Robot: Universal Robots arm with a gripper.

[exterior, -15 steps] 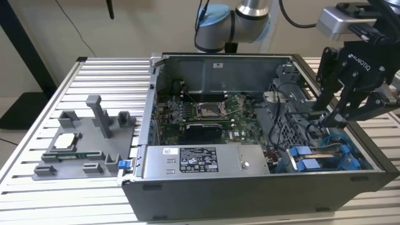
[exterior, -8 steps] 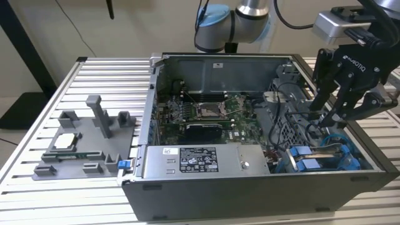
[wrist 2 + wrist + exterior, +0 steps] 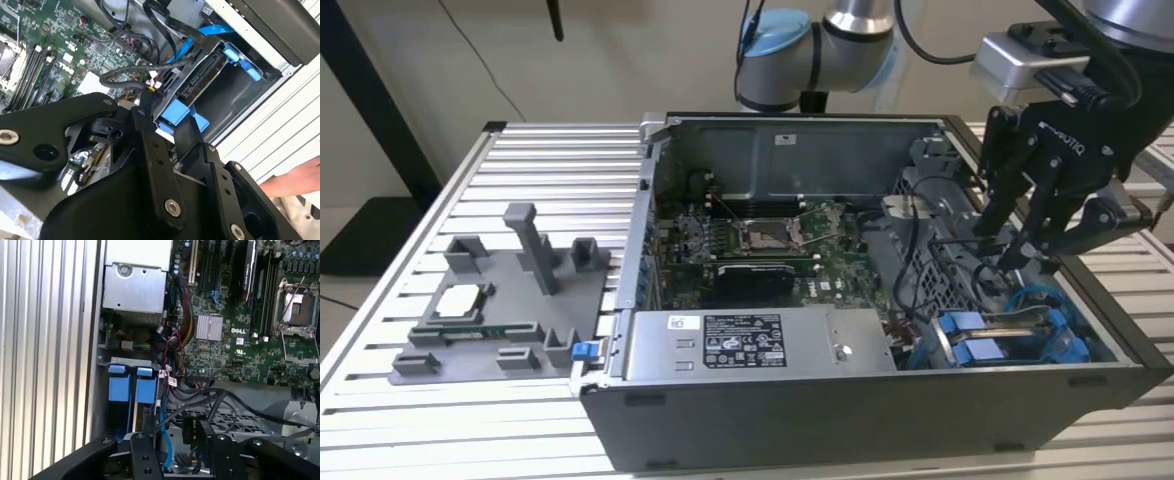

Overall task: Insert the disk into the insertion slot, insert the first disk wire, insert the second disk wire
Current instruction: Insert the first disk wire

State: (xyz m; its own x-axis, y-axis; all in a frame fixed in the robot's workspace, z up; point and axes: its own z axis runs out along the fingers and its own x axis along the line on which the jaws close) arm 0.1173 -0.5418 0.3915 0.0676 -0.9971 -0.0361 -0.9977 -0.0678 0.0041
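1. Tool (image 3: 1021,262): I read it open beside a black plug (image 3: 192,432).
2. Disk (image 3: 974,350): in its slot, just below the tool.
3. Step: first wire, I judge; plug must square with disk's socket.

Cables (image 3: 125,74) seemingly crowd the disk (image 3: 202,75)

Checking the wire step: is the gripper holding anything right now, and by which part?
No, it holds nothing. The gripper hangs at the connector end of a black wire beside the disk.
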